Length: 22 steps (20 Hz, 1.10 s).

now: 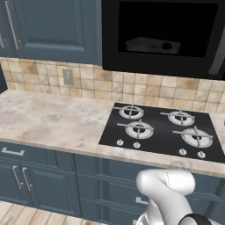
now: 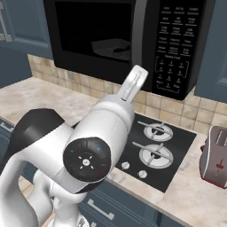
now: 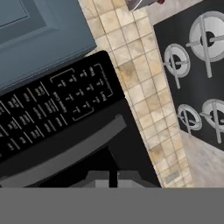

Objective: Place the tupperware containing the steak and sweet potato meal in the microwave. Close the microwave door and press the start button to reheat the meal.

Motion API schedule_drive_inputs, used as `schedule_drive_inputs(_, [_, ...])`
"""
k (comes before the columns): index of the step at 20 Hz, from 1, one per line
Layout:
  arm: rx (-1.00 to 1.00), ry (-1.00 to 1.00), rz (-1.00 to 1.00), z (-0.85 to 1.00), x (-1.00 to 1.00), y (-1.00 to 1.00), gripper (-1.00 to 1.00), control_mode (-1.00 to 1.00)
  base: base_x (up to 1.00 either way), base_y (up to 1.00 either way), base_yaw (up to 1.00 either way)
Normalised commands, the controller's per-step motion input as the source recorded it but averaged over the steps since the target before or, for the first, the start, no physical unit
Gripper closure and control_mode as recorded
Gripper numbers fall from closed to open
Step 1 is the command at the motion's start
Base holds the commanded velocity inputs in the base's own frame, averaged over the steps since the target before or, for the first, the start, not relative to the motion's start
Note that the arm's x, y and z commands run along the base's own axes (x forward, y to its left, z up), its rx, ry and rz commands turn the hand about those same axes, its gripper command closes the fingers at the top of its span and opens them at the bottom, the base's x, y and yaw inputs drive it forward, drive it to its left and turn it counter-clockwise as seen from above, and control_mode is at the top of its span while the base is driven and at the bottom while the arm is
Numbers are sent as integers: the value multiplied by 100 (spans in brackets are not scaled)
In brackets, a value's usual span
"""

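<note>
The microwave [image 1: 162,66] hangs over the stove, and its door [image 2: 93,33] looks shut. Through the dark glass I make out the tupperware [image 1: 151,45] resting inside, and it shows again as a dim tray [image 2: 111,48] from the right. The steak and sweet potato are too dark to make out. My gripper [image 3: 112,178] points at the microwave front, with the door handle [image 3: 65,151] just ahead and the button panel [image 3: 57,109] beyond it. The fingertips [image 3: 97,178] stand almost together with nothing between them. From the right, my white hand [image 2: 133,84] rises just under the handle [image 2: 140,40].
A black four-burner cooktop [image 1: 162,132] lies directly below on the marble counter [image 1: 48,118]. A toaster [image 2: 215,155] stands at the counter's right end. Blue cabinets [image 1: 48,26] flank the microwave. A wall outlet [image 1: 68,77] sits in the tile backsplash.
</note>
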Motion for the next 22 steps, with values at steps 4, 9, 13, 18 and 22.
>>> schedule_drive_inputs(4, [5,0,4,-6,24,0,100,-100,0,0,0])
schedule_drive_inputs(9, [2,0,0,0,33,0,100,-100,0,0,0])
schedule_drive_inputs(13, [3,0,0,0,35,0,100,-100,0,0,0])
schedule_drive_inputs(18, [5,0,0,0,29,0,100,-100,0,0,0])
schedule_drive_inputs(22, [6,0,0,-5,27,-2,100,-100,0,0,0])
